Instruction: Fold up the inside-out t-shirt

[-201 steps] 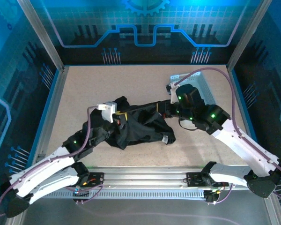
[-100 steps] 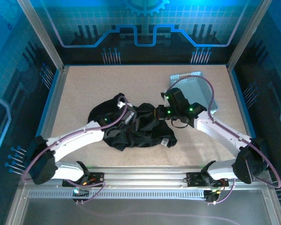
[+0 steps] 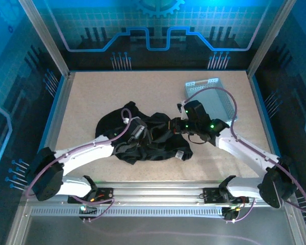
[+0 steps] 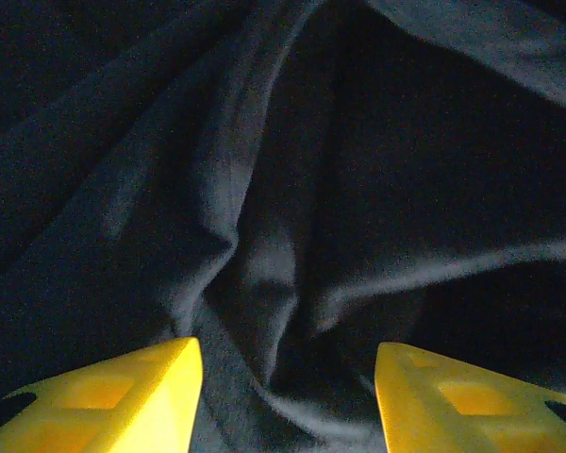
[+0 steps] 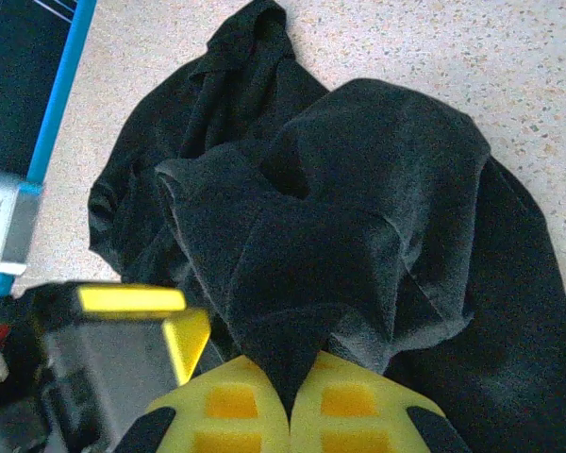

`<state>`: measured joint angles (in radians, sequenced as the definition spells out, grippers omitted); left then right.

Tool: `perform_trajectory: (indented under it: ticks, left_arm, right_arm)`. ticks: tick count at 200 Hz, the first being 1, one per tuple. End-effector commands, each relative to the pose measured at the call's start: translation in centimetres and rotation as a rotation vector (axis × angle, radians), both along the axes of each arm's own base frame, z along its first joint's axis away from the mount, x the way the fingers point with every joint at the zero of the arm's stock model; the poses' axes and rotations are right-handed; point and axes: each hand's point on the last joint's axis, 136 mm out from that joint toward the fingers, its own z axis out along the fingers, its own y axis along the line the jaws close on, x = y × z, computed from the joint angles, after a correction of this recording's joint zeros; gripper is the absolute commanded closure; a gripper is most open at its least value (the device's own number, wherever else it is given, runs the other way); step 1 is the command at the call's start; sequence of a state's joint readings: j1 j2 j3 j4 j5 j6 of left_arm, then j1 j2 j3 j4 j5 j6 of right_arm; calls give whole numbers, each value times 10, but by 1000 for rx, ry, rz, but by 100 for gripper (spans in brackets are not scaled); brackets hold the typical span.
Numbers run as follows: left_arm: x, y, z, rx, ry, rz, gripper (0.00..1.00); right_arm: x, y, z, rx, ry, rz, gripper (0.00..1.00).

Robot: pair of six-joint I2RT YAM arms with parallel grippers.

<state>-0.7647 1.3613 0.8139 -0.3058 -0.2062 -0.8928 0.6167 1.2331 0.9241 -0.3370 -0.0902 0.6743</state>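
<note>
The black t-shirt (image 3: 160,145) is bunched in a heap near the middle of the table (image 3: 92,92), with its small white label (image 3: 179,152) at the near right edge. A fold is pinched tight by the right gripper (image 5: 288,377). The left gripper (image 4: 285,349) is held with its fingers apart, close over the dark folds. A light blue basket is set behind, on the right.

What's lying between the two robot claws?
The crumpled black t-shirt fills that stretch, as the top view shows. The right gripper is shut on a fold of it; the left gripper stands open over it.
</note>
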Motion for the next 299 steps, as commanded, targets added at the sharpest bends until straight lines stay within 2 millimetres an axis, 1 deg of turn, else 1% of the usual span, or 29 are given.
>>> perform_trajectory:
  ticks: [1, 8, 10, 12, 26, 47, 59, 77, 91, 101, 116, 141, 164, 175, 197, 215, 224, 239, 247, 267, 288, 299]
  left_arm:
    - [11, -33, 10, -100, 14, -47, 51]
    - [11, -35, 6, -93, 22, -54, 53]
    - [12, -36, 5, -92, 24, -54, 54]
    - [12, -36, 4, -90, 26, -54, 54]
    - [13, -40, -1, -92, 39, -61, 60]
    - [13, -47, 4, -83, 16, -84, 65]
    - [13, -47, 9, -65, -2, -81, 67]
    - [13, -47, 13, -30, -16, -88, 65]
    - [13, -44, 3, -8, 27, -73, 63]
    - [11, -42, -10, -5, 70, -56, 64]
    - [9, -42, -20, -6, 94, -50, 68]
    - [5, -42, -29, 9, 124, -53, 69]
    - [3, -37, -32, 52, 132, -47, 64]
    - [2, -36, -35, 68, 142, -49, 64]
    - [1, -36, -42, 83, 159, -50, 72]
    - [2, -35, -43, 88, 153, -48, 77]
    - [2, -34, -43, 92, 151, -44, 83]
    - [4, -36, -38, 73, 126, -46, 96]
    - [5, -38, -33, 46, 103, -45, 100]
    - [5, -37, -16, -13, 15, -50, 100]
    - [1, -35, 17, -72, -150, -79, 100]
    - [-5, -35, 37, -120, -249, -113, 100]
  right_arm:
    - [-3, 3, 4, 34, -32, 10, 100]
    - [-3, 4, 7, 43, -41, 11, 100]
    - [-5, 2, -2, 33, -27, 11, 100]
    - [-6, 2, -4, 31, -24, 11, 100]
    - [-8, 2, -5, 36, -33, 9, 100]
    - [-8, -1, -6, 28, -39, 3, 100]
    - [-8, 0, -7, 22, -39, 6, 100]
    - [-9, -1, -9, 15, -38, 7, 100]
    - [-10, -1, -11, 15, -38, 8, 100]
    - [-10, -1, -12, 14, -38, 3, 100]
    - [-10, -5, -14, 3, -34, -15, 100]
    - [-9, -8, -16, -10, -34, -27, 100]
    - [-8, -7, -14, -10, -40, -25, 100]
    - [-7, -6, -14, -9, -40, -23, 100]
    - [-7, -6, -15, -10, -40, -27, 100]
    - [-7, -8, -16, -17, -39, -29, 100]
    - [-7, -9, -17, -19, -39, -36, 100]
    - [-8, -13, -23, -32, -32, -55, 100]
    - [-8, -17, -27, -42, -23, -72, 100]
    - [-7, -29, -41, -63, 21, -132, 100]
    - [-4, -45, -60, -63, 108, -211, 100]
    - [-2, -47, -63, -47, 124, -228, 100]
